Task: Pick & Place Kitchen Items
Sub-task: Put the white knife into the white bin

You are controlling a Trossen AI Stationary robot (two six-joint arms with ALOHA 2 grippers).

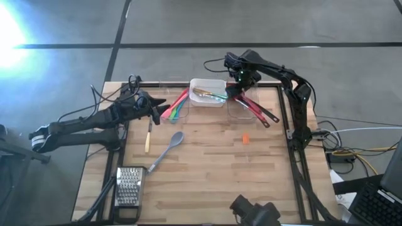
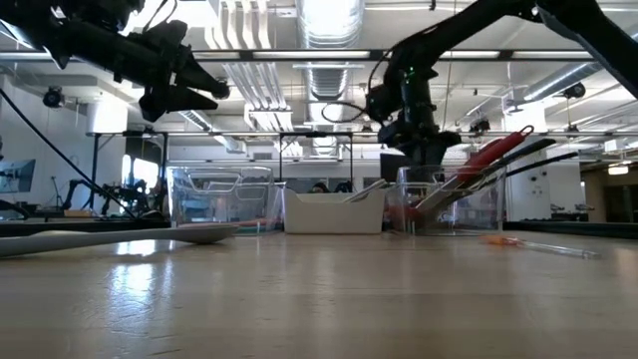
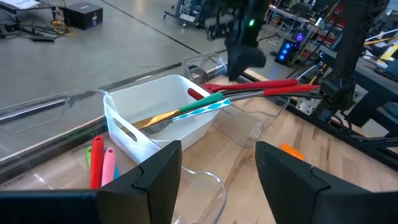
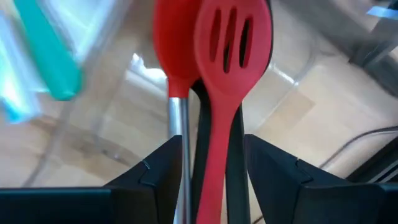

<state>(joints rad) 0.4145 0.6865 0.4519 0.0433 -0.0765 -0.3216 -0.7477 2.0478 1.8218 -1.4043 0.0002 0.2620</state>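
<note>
Now we judge our right gripper (image 1: 237, 88), fingers parted around the red slotted spoon (image 4: 227, 43) in the far clear bin (image 1: 242, 107), is releasing; next, retreat.

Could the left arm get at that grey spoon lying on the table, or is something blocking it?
Probably yes. The grey spoon lies alone on bare wood, with the left gripper open nearby above the table. The grater and small knife sit beside it, apart.

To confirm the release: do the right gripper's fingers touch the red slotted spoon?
Cannot tell. In the right wrist view the red slotted spoon runs between the fingers; no clear gap or contact shows.
</note>
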